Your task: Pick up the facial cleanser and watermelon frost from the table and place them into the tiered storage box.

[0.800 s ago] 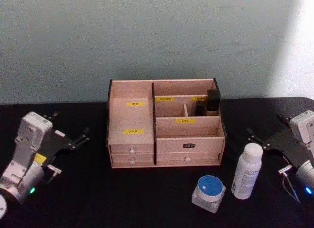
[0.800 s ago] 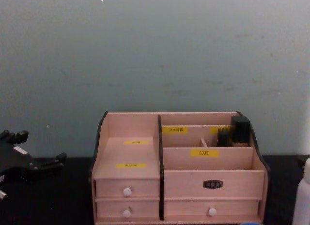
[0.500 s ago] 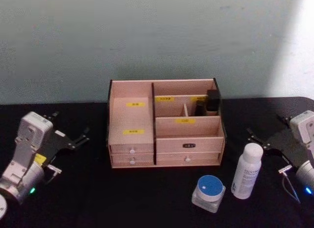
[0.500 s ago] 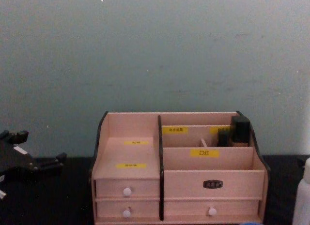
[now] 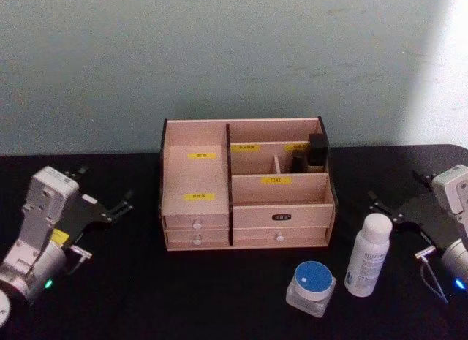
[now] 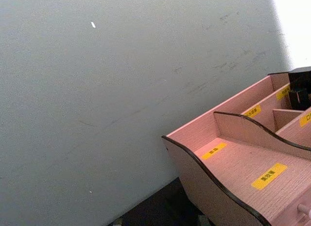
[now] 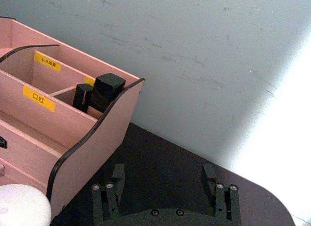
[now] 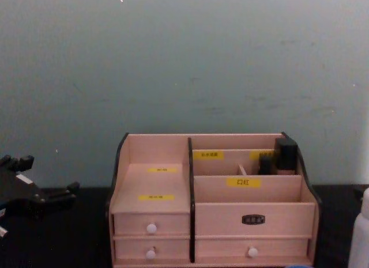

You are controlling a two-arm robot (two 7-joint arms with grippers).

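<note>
The tiered storage box point(image 5: 196, 180) stands in the middle of the black table, also seen in the chest view point(image 8: 219, 211). The facial cleanser point(image 5: 368, 254), a slim white bottle, stands upright at the box's front right; its cap point(image 7: 22, 205) shows in the right wrist view. The watermelon frost point(image 5: 311, 287), a squat blue-lidded jar, sits just left of the bottle. My right gripper point(image 5: 395, 190) hovers open right of the bottle, holding nothing, fingers spread point(image 7: 163, 175). My left gripper point(image 5: 104, 188) stays open at the far left point(image 8: 46, 174), well away from the box.
Small black items point(image 5: 316, 151) fill the box's back right compartment. The left stepped compartment point(image 6: 252, 163) holds nothing. A grey-green wall rises close behind the table. Bare black table lies in front of the box and on both sides.
</note>
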